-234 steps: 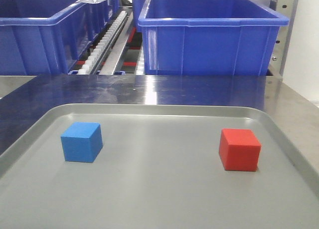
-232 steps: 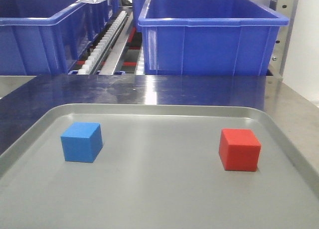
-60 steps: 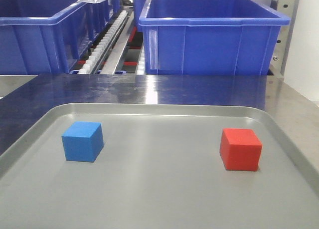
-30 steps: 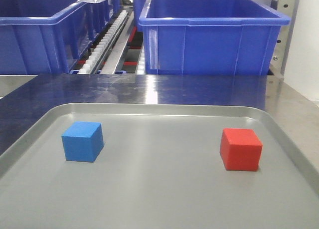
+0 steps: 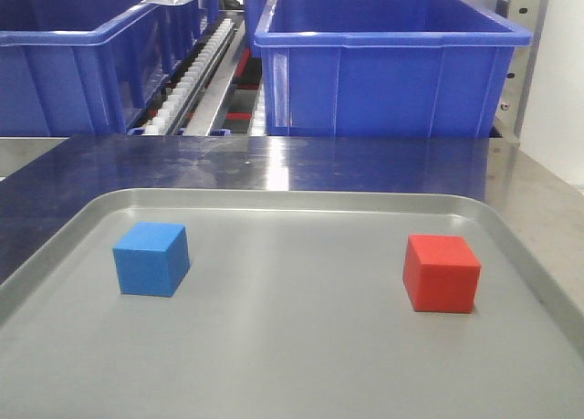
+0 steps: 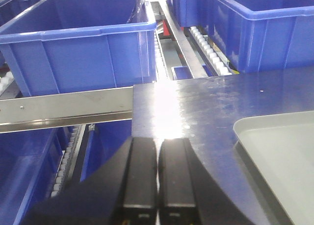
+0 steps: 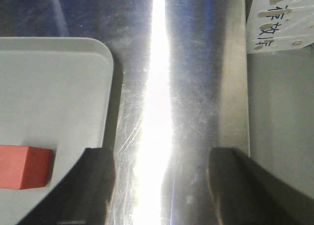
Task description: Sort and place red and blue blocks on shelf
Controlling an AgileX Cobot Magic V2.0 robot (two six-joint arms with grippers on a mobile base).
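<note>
blue block [image 5: 151, 259] on tray [image 5: 274, 198] left side, red block [image 5: 442, 272] on right side, well apart. left gripper [image 6: 157, 178] fingers pressed together, nothing btwn. right gripper [image 7: 162, 186] spread wide, empty, near red block.

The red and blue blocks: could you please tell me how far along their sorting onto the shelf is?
Done: nothing yet; the blue block and red block both sit on the grey tray. In hand: nothing; the left hand is shut and empty beside the tray, and the right hand is open and empty near the red block. Left: both pick-ups and both placements on the shelf.
</note>
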